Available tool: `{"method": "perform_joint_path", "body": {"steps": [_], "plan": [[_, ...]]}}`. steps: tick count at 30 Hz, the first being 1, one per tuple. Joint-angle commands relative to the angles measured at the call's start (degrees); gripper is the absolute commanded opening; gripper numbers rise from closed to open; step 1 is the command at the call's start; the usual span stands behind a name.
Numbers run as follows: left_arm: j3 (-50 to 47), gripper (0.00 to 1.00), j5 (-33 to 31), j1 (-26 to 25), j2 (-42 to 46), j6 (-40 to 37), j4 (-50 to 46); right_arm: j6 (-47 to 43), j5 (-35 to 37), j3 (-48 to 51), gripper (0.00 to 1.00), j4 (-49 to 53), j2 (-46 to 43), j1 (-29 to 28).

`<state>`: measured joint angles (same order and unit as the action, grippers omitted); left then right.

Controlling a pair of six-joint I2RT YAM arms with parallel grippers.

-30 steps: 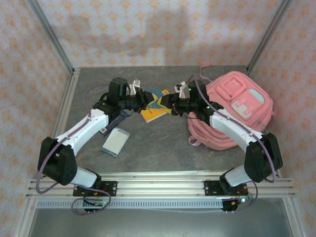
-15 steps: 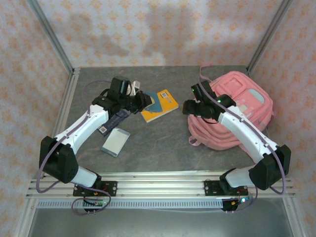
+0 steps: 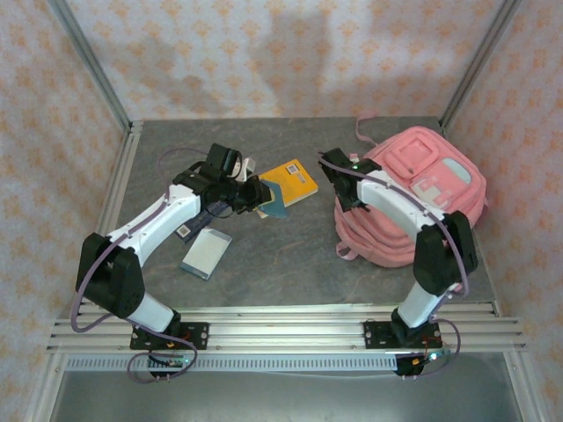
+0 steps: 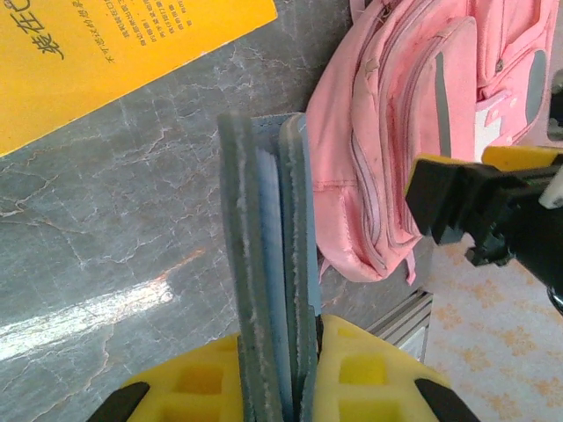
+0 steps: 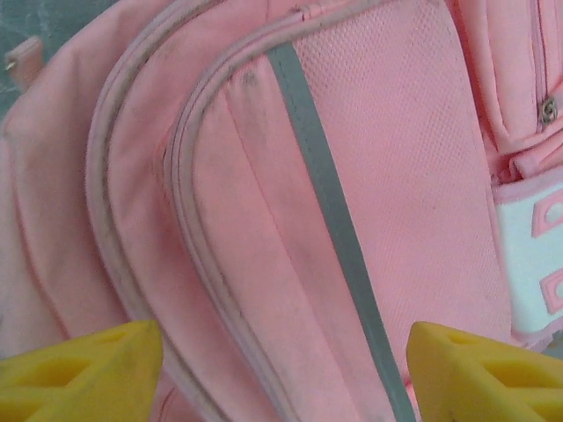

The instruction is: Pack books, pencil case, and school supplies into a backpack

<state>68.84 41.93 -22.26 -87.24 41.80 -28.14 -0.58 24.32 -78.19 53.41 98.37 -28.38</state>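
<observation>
- Well, my left gripper [image 4: 281, 365] was clamped on the teal pad [image 4: 264, 229], held edge-on over bare table [image 3: 290, 255], just near of the yellow book [image 3: 296, 183].
- My right gripper [image 5: 281, 369] gaped wide and empty over the backpack [image 3: 431, 193] at far right.

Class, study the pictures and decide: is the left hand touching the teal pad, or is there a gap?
Touching. In the left wrist view the yellow fingers of the left hand press against both faces of the teal pad, with no gap.

Paperback [image 3: 295, 183] left — backpack [image 3: 422, 189] right
</observation>
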Motion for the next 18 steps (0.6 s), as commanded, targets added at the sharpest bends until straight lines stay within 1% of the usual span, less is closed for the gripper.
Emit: {"method": "perform_joint_path", "body": {"steps": [1, 4, 7, 10, 11, 12, 13, 14, 15, 18], "plan": [[0.4, 0.0, 0.8, -0.2, -0.4, -2.0, -1.2, -0.9, 6.2, -2.4, 0.71, -1.2, 3.3, 2.0], [-0.2, 0.0, 1.0, -0.2, -0.4, -2.1, -1.3, -0.6, 5.7, -3.1, 0.68, -1.3, 5.2, 3.5], [-0.9, 0.0, 1.1, -0.2, -0.3, -2.0, -1.1, 0.0, 4.9, -2.7, 0.69, -1.6, 6.8, 5.0], [-1.7, 0.0, 1.4, -0.2, -0.2, -1.6, -0.9, 1.4, 0.5, -3.9, 0.73, -0.8, 10.3, 6.7], [-1.8, 0.0, 1.4, -0.2, -0.1, -1.6, -0.9, 1.7, -0.9, -4.4, 0.73, -0.4, 11.3, 7.0], [-1.8, 0.0, 1.4, -0.2, 0.0, -1.7, -0.9, 1.9, -3.8, -4.9, 0.71, -0.2, 12.3, 7.2], [-1.9, 0.0, 1.3, -0.2, 0.0, -1.7, -1.1, 2.0, -6.1, -5.3, 0.67, -0.1, 13.1, 7.3], [-1.9, 0.0, 1.3, -0.2, 0.1, -1.7, -1.1, 2.4, -8.2, -5.9, 0.6, 0.3, 13.9, 7.2], [-2.0, 0.0, 1.2, -0.2, 0.1, -1.8, -1.2, 2.7, -11.1, -6.3, 0.51, 0.4, 14.5, 7.3], [-2.1, 0.0, 1.1, -0.2, 0.5, -1.7, -1.2, 2.8, -17.6, -6.4, 0.28, -0.5, 14.0, 7.6]]}}
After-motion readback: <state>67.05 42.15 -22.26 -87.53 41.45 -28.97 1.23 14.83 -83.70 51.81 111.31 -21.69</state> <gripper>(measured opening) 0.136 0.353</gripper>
